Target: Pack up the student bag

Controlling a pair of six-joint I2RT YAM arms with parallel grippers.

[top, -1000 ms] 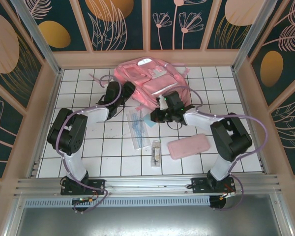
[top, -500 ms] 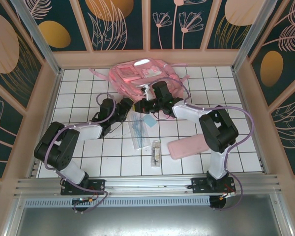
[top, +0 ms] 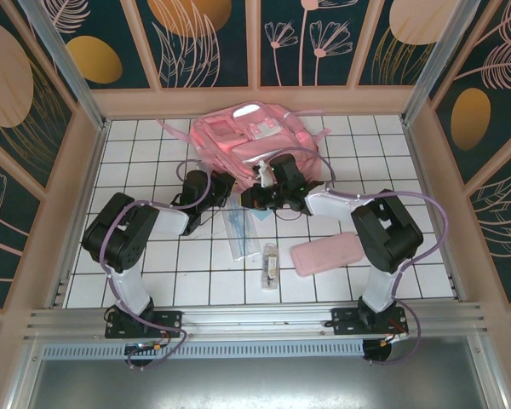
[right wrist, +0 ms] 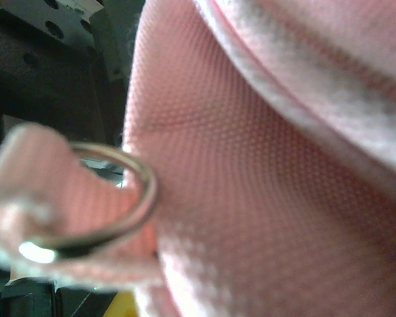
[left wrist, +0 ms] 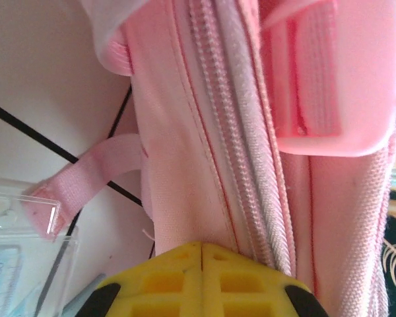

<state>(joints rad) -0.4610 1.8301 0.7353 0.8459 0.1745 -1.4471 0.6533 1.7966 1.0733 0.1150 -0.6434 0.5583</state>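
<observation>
The student bag, a large pink backpack, lies at the back middle of the tiled table. My left gripper sits at its near-left edge. In the left wrist view its yellow fingertips are pressed together on the pink fabric beside the zip. My right gripper is at the bag's near edge, shut on bag fabric. In the right wrist view, pink weave and a strap with a metal ring cover the jaws, so just a yellow sliver of finger shows.
A clear plastic packet with blue contents lies just in front of both grippers. A small packaged item and a flat pink pencil case lie nearer the front. Raised wooden walls ring the table.
My left gripper has closed on the bag's edge after standing open. The right gripper has moved slightly left and up.
</observation>
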